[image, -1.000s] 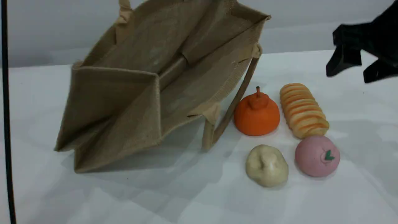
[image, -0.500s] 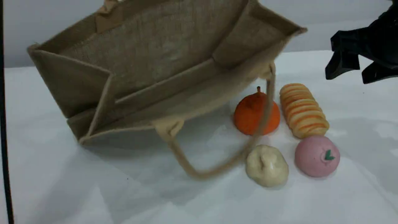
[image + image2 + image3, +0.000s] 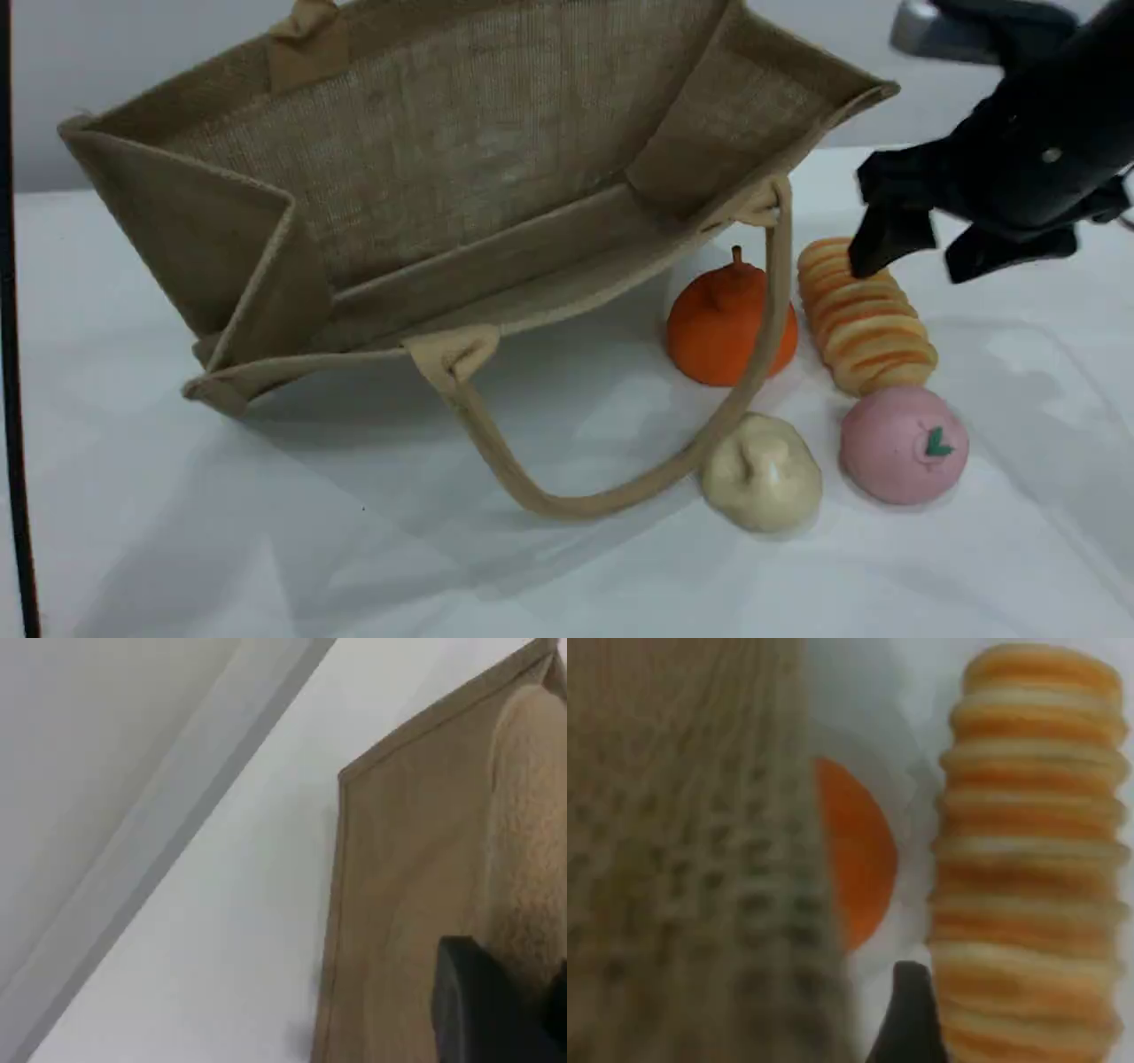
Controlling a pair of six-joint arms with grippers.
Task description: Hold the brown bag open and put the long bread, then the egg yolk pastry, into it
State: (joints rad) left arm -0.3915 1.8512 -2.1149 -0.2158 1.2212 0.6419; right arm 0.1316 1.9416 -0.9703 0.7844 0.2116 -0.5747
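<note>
Bag: brown bag (image 3: 461,151) sat tipped on the table (image 3: 266,549), mouth twd the cam, back wall up; front handle (image 3: 567,505) drooped onto the table.
L gripper: your L gripper (image 3: 500,1019) was clamped on the bag's rear handle (image 3: 532,815).
R gripper: your R gripper (image 3: 926,257) had jaws wide, empty, right of the bag, over the bread's far end.
Bread: long bread (image 3: 873,323) lay right of the bag, beyond the orange fruit (image 3: 713,328).
Pastry: egg yolk pastry (image 3: 762,474) lay front-right of the bag, just beside the front handle.
Other: pink ball (image 3: 899,443) w/ green leaf mark, farthest front-right of the bag.
</note>
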